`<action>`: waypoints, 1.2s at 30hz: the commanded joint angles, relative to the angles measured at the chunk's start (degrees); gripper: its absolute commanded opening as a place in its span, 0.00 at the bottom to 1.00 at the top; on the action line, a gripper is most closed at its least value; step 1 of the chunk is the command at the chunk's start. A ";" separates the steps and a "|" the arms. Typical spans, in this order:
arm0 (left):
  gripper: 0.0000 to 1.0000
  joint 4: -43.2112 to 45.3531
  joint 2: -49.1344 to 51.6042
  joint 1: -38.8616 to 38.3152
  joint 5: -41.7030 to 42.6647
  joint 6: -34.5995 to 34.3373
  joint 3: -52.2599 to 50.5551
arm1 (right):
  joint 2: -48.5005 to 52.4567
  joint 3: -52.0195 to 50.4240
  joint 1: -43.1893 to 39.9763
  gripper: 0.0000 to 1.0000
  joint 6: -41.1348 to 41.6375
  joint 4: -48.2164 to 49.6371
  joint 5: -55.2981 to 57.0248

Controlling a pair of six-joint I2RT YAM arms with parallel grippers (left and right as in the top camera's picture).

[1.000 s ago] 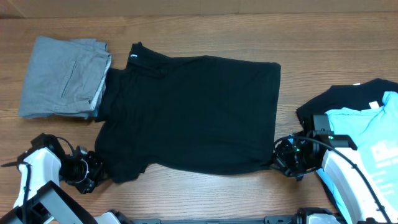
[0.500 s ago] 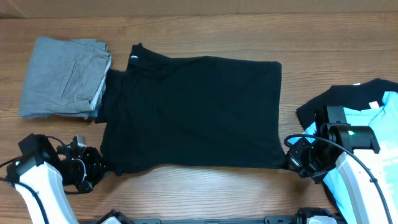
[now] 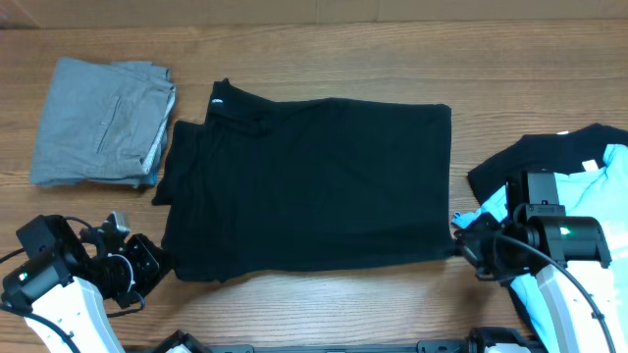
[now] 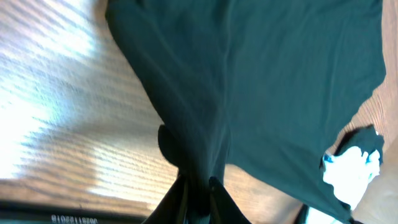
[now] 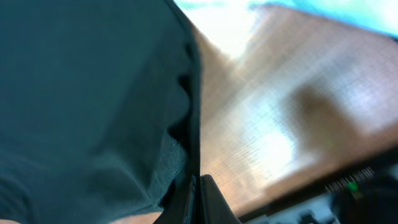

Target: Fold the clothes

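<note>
shirt (image 3: 314, 186): mid-table, dragged right and drawn flatter over the last second; its lower edge is now straight, so it looks ready to fold.
grey pile (image 3: 93, 123): top left, unmoved.
right gripper (image 3: 458, 243): clenched on the lower right corner of the shirt.
left gripper (image 3: 162, 265): pinching the lower left corner.

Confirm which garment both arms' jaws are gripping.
The large black T-shirt spread flat in the middle, pinched at its near corners; the grey garment and the light blue T-shirt lie off to the sides.

Black T-shirt (image 3: 314, 186) of matt cloth (lightly creased), grey garment (image 3: 98, 123) likewise cloth, table (image 3: 324, 49) of smooth grained wood
</note>
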 commanded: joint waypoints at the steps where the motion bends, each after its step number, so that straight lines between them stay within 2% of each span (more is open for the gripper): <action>1: 0.15 3.58 -0.66 -0.44 -0.26 -0.15 1.51 | 1.70 1.18 -0.11 0.04 0.72 4.28 0.96; 6: 0.16 15.28 -0.63 -0.44 5.57 -0.17 1.51 | 9.44 1.18 -0.11 0.04 0.92 12.28 0.98; 11: 0.17 21.33 -0.13 -1.16 8.48 -0.28 1.51 | 15.58 1.18 -0.11 0.04 0.90 17.53 0.85; 13: 0.20 18.84 0.22 -2.86 8.87 -0.61 1.51 | 17.11 1.18 -0.11 0.04 0.90 17.92 0.79; 16: 0.24 11.96 0.44 -9.79 8.26 0.33 0.11 | 17.35 1.18 -0.11 0.04 0.90 17.53 0.79; 18: 0.29 11.39 0.44 -14.05 6.16 -2.36 -1.99 | 17.35 1.18 -0.11 0.04 0.87 17.49 0.76; 20: 0.39 12.55 0.44 -19.71 -1.95 -11.28 -7.43 | 17.35 1.18 -0.11 0.04 0.87 17.33 -0.48; 21: 0.40 13.14 0.44 -20.61 -2.14 -13.00 -8.96 | 17.35 1.18 -0.11 0.04 0.87 17.22 -0.79; 23: 0.39 15.87 0.44 -22.45 -0.83 -17.03 -13.94 | 17.35 1.18 -0.11 0.04 0.66 16.70 -1.14; 27: 0.39 19.28 0.44 -22.93 -1.14 -20.85 -19.43 | 17.35 1.18 -0.11 0.04 0.66 16.63 -1.16; 31: 0.42 23.52 0.44 -22.93 -6.62 -23.23 -21.94 | 17.35 1.18 -0.11 0.04 0.63 16.65 -1.16; 33: 0.41 25.99 0.46 -22.93 -9.18 -24.15 -22.91 | 17.35 1.18 -0.11 0.04 0.50 16.63 -1.16; 36: 0.33 28.39 0.48 -22.93 -10.43 -24.46 -24.06 | 17.35 1.18 -0.11 0.04 0.42 16.65 -1.14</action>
